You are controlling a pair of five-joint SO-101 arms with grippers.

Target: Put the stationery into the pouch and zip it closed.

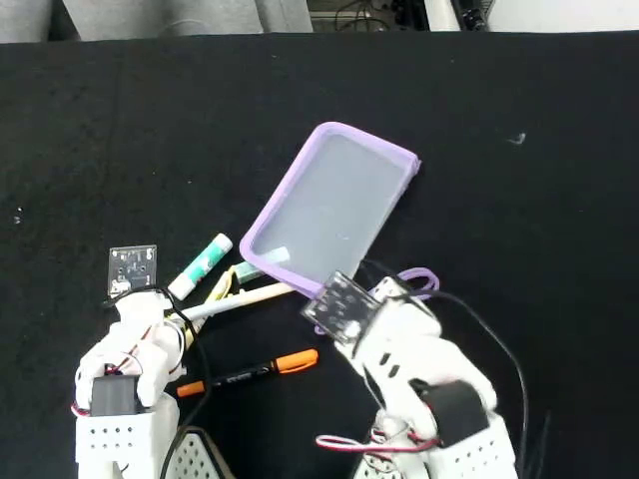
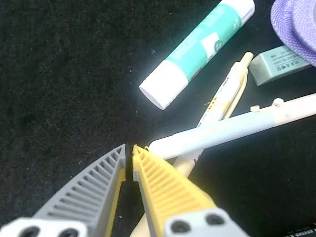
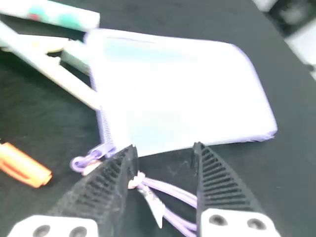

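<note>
As seen from its own wrist, left gripper (image 2: 129,150): closed to a sliver, gripping nothing, tips just beside the near end of the pale blue pen (image 2: 222,132).
Glue stick (image 2: 197,49): ahead of left gripper, apart from it, long axis slanting away, white end nearest.
Yellow pen (image 2: 224,96): crossed under the pale blue pen, pointing away from the fingers.
Eraser (image 2: 279,64): beyond both pens, beside the pouch corner.
Orange marker (image 1: 250,373): between the arms, lying crosswise, orange end toward right arm.
Pouch (image 1: 329,210): flat, just ahead of right gripper, long axis slanting away; contents not discernible.
Right gripper (image 3: 165,148): jaws part open, holding nothing, purple cord (image 3: 163,190) lying between them.
</note>
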